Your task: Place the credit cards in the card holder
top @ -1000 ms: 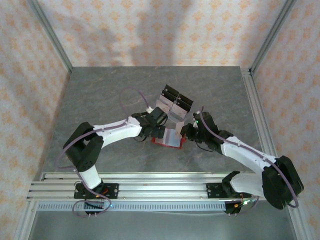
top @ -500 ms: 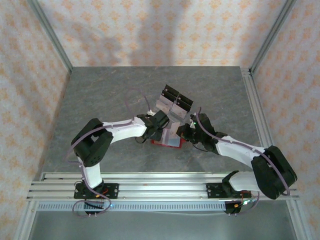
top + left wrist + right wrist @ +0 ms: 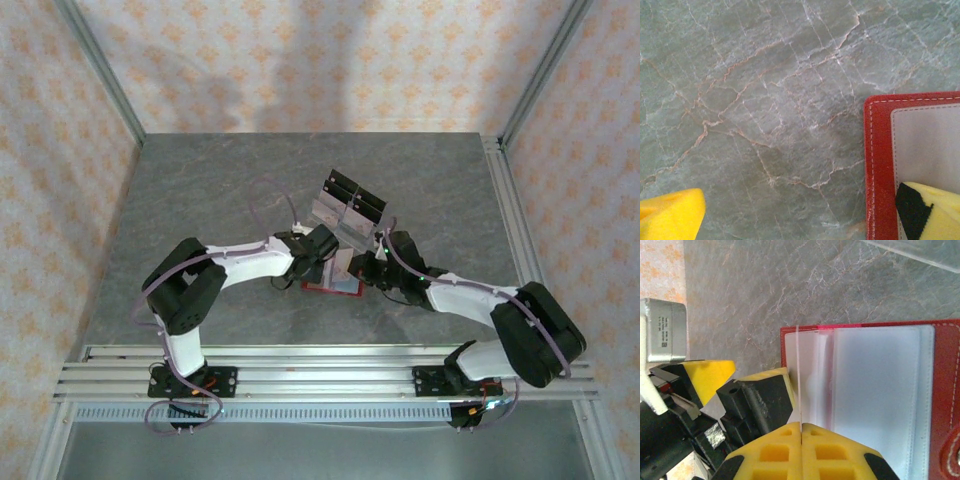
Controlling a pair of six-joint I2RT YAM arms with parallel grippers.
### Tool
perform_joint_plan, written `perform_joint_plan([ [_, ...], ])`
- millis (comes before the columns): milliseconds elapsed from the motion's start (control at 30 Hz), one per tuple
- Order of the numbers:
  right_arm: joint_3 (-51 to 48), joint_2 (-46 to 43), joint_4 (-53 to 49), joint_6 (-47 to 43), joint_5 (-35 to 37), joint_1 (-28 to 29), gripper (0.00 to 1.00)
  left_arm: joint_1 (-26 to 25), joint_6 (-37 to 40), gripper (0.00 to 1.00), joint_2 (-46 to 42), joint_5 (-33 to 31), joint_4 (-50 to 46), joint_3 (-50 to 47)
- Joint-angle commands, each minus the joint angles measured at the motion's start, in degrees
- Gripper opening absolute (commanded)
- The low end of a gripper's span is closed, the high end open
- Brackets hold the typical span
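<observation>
Here the right gripper (image 3: 801, 432) pinches a credit card (image 3: 799, 375) edge-on over the open card holder (image 3: 945, 390). The left gripper (image 3: 800, 212) is spread apart, one finger on the holder.

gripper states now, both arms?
Left gripper: open, one finger over the card holder.
Right gripper: closed on a credit card, held edge-on.

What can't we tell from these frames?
- Top view: wallet mostly covered by left gripper and right gripper; contents unclear.
- Left wrist: wallet cut off by right and bottom frame edges.
- Right wrist: card held edge-on, face unreadable; cloudy sleeves hide whether cards sit inside.
</observation>
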Motion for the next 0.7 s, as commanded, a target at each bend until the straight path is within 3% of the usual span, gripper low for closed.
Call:
perform_joint_plan([
  [0, -1.22, 0.56, 4.49, -0.95, 0.01, 0.34, 0.0, -0.67, -2.18, 1.0, -0.78, -0.92, -3.17, -1.73],
  [667, -4.67, 4.28, 12.82, -2.73, -0.22, 0.4, 0.0, -0.68, -2.47, 1.0, 0.32, -3.91, -6.59, 0.96],
])
